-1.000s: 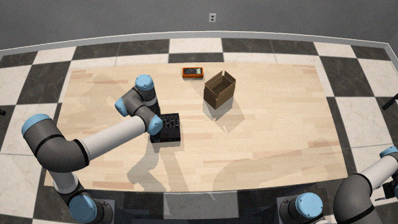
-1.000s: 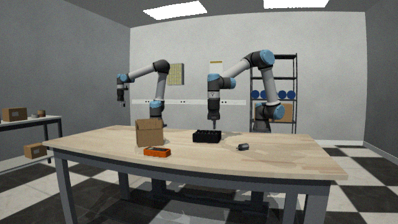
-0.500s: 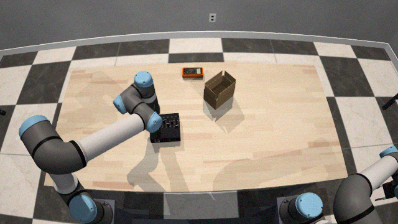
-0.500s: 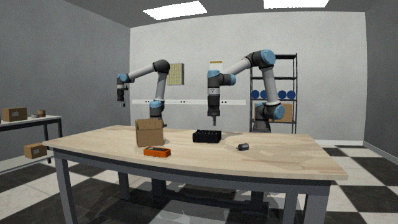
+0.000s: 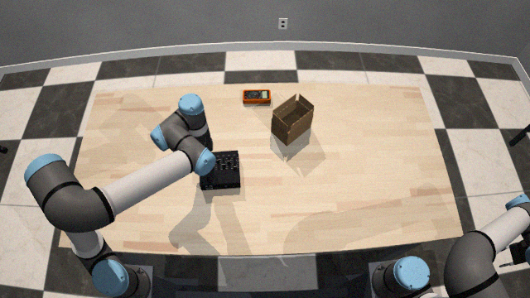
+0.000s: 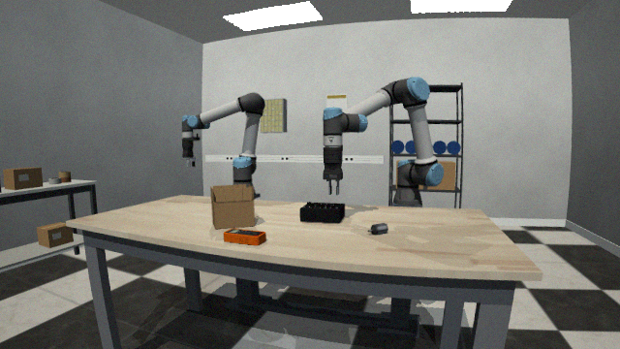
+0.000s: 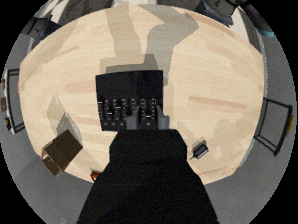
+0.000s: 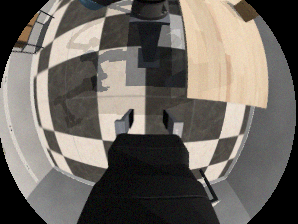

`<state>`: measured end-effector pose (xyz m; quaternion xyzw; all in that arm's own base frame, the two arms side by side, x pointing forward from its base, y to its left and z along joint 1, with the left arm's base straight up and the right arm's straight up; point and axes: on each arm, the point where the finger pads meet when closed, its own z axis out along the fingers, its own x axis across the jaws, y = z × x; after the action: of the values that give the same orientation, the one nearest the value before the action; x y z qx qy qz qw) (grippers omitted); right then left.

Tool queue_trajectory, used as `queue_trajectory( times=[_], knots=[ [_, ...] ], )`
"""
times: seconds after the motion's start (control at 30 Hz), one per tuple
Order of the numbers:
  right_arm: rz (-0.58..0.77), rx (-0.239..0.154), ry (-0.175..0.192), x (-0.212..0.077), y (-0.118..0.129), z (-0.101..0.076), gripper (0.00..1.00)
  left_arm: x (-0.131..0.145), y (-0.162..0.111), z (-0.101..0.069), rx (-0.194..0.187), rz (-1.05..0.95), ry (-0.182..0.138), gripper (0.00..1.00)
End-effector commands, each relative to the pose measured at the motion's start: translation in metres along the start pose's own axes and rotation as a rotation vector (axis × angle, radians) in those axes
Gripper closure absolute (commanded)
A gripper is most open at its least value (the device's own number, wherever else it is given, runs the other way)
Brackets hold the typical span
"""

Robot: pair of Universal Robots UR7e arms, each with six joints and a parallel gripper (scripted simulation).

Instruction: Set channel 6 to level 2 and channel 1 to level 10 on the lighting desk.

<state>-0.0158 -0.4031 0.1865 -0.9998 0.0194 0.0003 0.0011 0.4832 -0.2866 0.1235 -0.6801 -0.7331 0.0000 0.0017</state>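
On the wooden table (image 5: 352, 165) (image 6: 194, 242) (image 7: 215, 75) sits the black lighting desk (image 5: 225, 178) (image 6: 323, 213) (image 7: 129, 85). Just above it, the left gripper (image 6: 333, 188) (image 7: 148, 111) is about half open, holding nothing. Away past the table, the right gripper (image 8: 148, 115) is wide open and holding nothing.

We seem to be in a workshop or robotics lab. We see a wood-topped workbench (image 5: 356, 165) (image 6: 300, 252) (image 7: 220, 75) (image 8: 225, 60) on dark metal legs and an orange multimeter (image 5: 257, 97) (image 6: 244, 237) lying on it. Behind, we find a metal shelf rack (image 6: 461, 121) with blue round items and a long strip of sockets (image 6: 310, 159) on the pale wall. A side table (image 6: 73, 185) bears a cardboard box (image 6: 22, 177), and bright ceiling panels (image 6: 273, 15) hang over checkered floor tiles (image 5: 261, 60) (image 6: 562, 252) (image 8: 75, 105).
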Motion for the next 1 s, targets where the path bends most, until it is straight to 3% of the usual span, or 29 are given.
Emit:
queue_trajectory(
  times=[0.0,0.47,0.97],
  knots=[
    [0.000,-0.002,0.001,0.000,0.001,0.000,0.00,-0.001,0.001,-0.006,-0.002,0.000,-0.002,0.00],
    [0.000,-0.002,0.001,0.000,0.001,0.000,0.00,0.000,0.000,-0.067,-0.002,0.000,-0.002,0.00],
    [0.000,-0.002,0.001,0.000,0.001,0.000,0.00,0.000,0.000,-0.077,-0.002,0.000,-0.002,0.00]
  ],
)
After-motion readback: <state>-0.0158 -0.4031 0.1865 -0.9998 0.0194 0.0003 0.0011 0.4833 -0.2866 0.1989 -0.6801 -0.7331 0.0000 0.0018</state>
